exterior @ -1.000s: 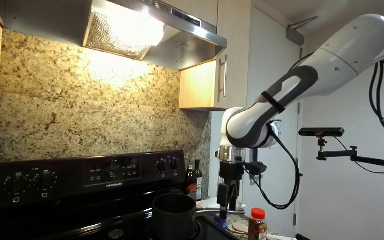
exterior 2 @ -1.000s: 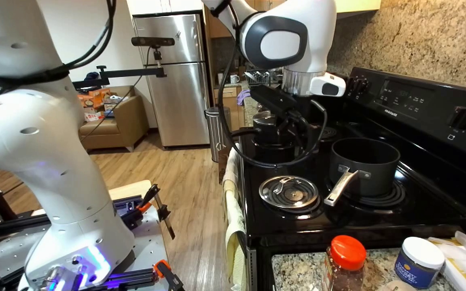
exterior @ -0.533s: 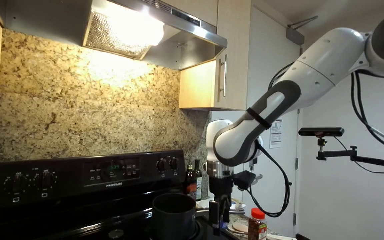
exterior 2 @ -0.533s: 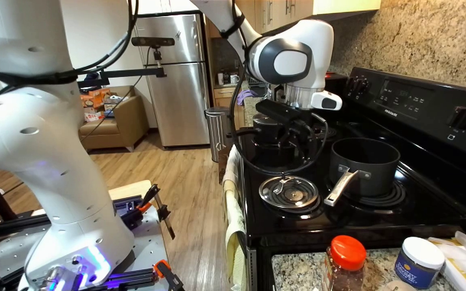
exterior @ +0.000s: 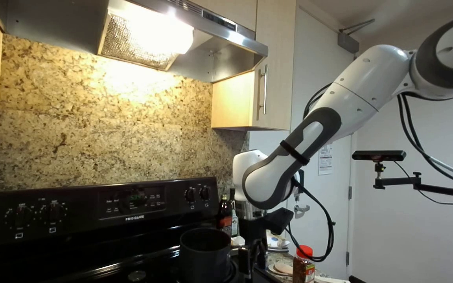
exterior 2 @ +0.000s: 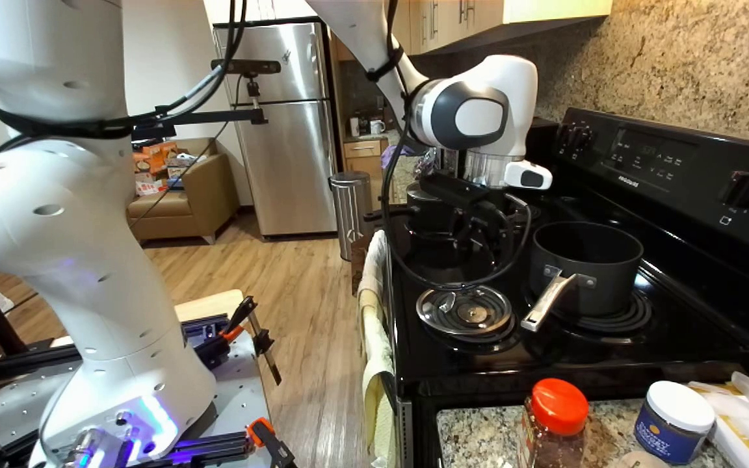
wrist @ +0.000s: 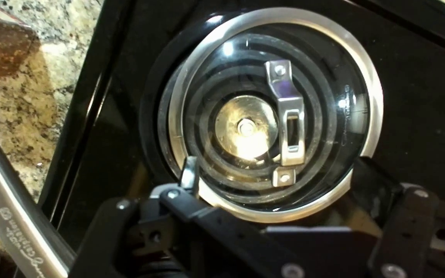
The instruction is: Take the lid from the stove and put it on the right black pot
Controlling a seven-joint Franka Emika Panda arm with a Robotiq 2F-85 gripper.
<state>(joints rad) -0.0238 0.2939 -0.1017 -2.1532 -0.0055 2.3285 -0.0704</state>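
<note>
At the stove [exterior 2: 660, 354], the pick-up is apparently being lined up, and nothing is being carried! The gripper [wrist: 278, 170] is being held well spread, 2 fingers [wrist: 190, 175] far apart, the edge of the lid [wrist: 276, 115] being framed between them in the wrist view. That lid, metal-rimmed glass, is being borne by the coil burner [wrist: 162, 116] near the stove's front edge. Next, a shift over the lid's handle [wrist: 292, 104], a descent and a squeeze are being called for (luckily, its bar is being presented crosswise to the finger line).

Now to the containers! The silver-handled black pot [exterior 2: 608, 279], presumably the right-hand target, is being left uncovered; only dark inner wall is being shown. The farther black pot [exterior 2: 430, 218] is being partly blocked from view, its contents being hidden. In the red-capped jar [exterior 2: 556, 422], reddish flakes [exterior 2: 555, 451] are being shown; in the white-capped jar [exterior 2: 673, 426], the contents are being masked by a blue label [exterior 2: 662, 435].
</note>
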